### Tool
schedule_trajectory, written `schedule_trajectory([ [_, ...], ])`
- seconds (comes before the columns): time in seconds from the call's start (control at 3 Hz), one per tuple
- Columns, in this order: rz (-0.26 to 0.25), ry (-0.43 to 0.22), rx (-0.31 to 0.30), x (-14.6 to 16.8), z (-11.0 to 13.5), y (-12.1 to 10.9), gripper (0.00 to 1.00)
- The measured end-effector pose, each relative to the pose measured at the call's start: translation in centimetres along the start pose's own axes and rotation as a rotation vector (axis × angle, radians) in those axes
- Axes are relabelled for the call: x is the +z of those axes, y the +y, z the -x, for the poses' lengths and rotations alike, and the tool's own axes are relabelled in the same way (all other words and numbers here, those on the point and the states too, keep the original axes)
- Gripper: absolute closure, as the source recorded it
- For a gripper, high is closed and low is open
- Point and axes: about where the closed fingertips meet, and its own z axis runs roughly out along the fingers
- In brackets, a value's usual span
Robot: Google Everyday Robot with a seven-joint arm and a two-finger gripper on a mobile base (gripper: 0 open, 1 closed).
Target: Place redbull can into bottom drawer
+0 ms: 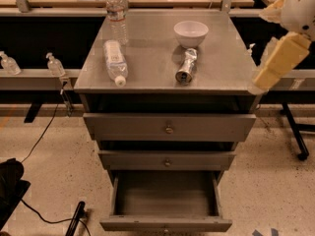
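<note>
The redbull can (186, 66) lies on its side on the grey cabinet top (157, 75), its shiny round end facing me, just in front of the white bowl (191, 33). The bottom drawer (166, 223) is pulled open, and nothing shows inside it. My gripper is in view. Its cream fingers show at the right edge, beside the cabinet's right front corner and apart from the can.
One clear water bottle (114, 61) lies on the cabinet top at the left and another (117, 16) stands behind it. The two upper drawers (169, 128) are partly open. A black cable and a dark object (12, 191) lie on the floor at the left. A chair base (295, 136) stands at the right.
</note>
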Motion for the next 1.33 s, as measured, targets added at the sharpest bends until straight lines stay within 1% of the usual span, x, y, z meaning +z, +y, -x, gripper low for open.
schedule_trajectory([
  [0.33, -0.077, -0.112, 0.069, 1.2, 2.2, -3.6, 0.00],
  [0.67, -0.200, -0.148, 0.189, 1.7, 2.8, -5.8, 0.00],
  [1.0, -0.320, -0.115, 0.306, 3.7, 1.6, -6.9, 0.00],
  [1.33, -0.374, -0.078, 0.349, 4.7, 0.3, -7.4, 0.00],
])
